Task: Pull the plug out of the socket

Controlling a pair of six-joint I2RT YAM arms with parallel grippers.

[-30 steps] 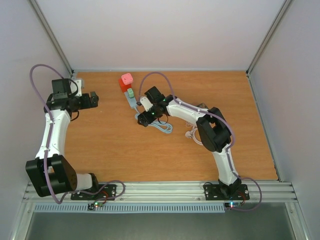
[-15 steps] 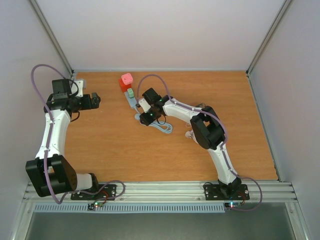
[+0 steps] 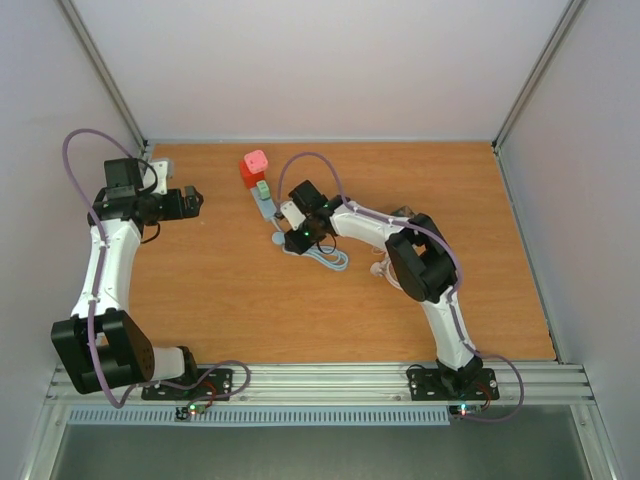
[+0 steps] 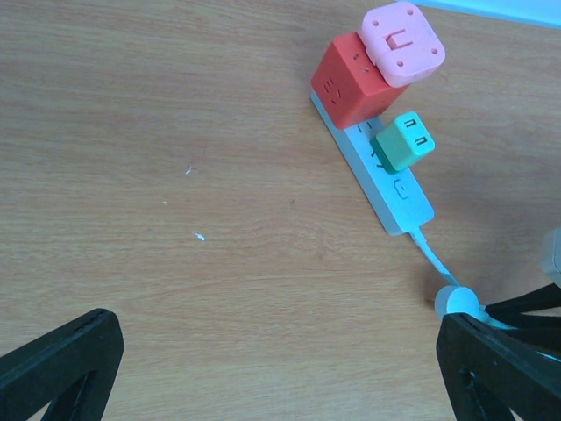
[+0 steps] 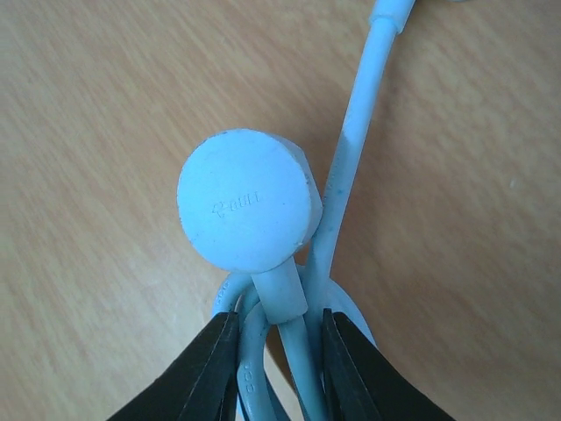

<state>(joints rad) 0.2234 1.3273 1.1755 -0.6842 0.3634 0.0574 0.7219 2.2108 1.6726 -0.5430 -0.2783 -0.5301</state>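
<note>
A pale blue socket strip [image 4: 396, 191] lies on the wooden table with a green plug [image 4: 403, 140] seated in it. A red cube adapter [image 4: 351, 81] with a pink cube [image 4: 403, 42] on it sits at the strip's far end. From above, the strip [image 3: 266, 205] is left of my right gripper [image 3: 290, 238]. My right gripper [image 5: 276, 351] is shut on the strip's coiled cord [image 5: 359, 132], just behind its round plug head [image 5: 245, 200]. My left gripper [image 4: 280, 368] hovers open over bare wood, left of the strip; from above the left gripper [image 3: 190, 200] is at far left.
The cord's loops [image 3: 328, 256] trail to the right of my right gripper. A white cable end [image 3: 384, 268] lies by the right arm's elbow. A white object [image 3: 158, 166] sits in the back left corner behind the left arm. Walls enclose three sides.
My right gripper has closed its fingers onto the cord and lowered slightly toward the table. The left arm has stayed still.
</note>
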